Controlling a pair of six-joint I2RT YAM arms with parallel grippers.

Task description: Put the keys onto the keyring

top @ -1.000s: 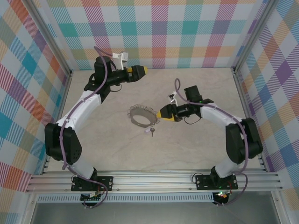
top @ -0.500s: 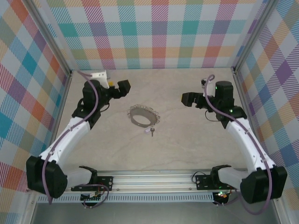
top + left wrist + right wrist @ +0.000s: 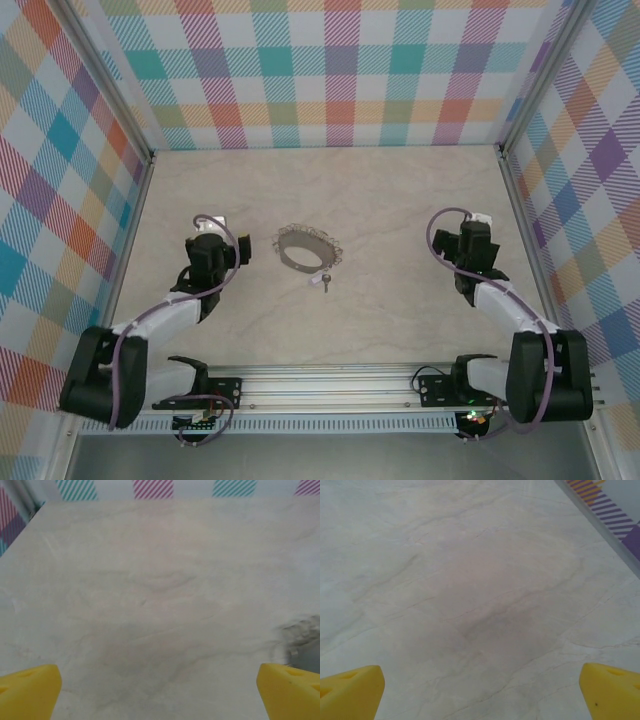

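Note:
The keyring (image 3: 308, 249), a broad grey band with scalloped loops, lies flat at mid-table. The small key (image 3: 323, 281) lies right at the ring's near rim; I cannot tell whether it hangs on the ring. My left gripper (image 3: 221, 246) sits folded back to the left of the ring and apart from it. Its yellow fingertips (image 3: 27, 690) are spread wide over bare table, so the left gripper (image 3: 160, 695) is open and holds nothing. A blurred grey shape at that view's right edge is probably the keyring (image 3: 300, 632). My right gripper (image 3: 469, 246) (image 3: 480, 692) is off to the right, open and holding nothing.
Checked walls (image 3: 340, 70) close in the table on the back and both sides, with metal frame posts (image 3: 515, 190) at the corners. An aluminium rail (image 3: 330, 385) carrying both arm bases runs along the near edge.
Both arms have drawn back from mid-table and folded down toward their bases. The right gripper has moved away from the ring's right side. Ring and key have not moved.

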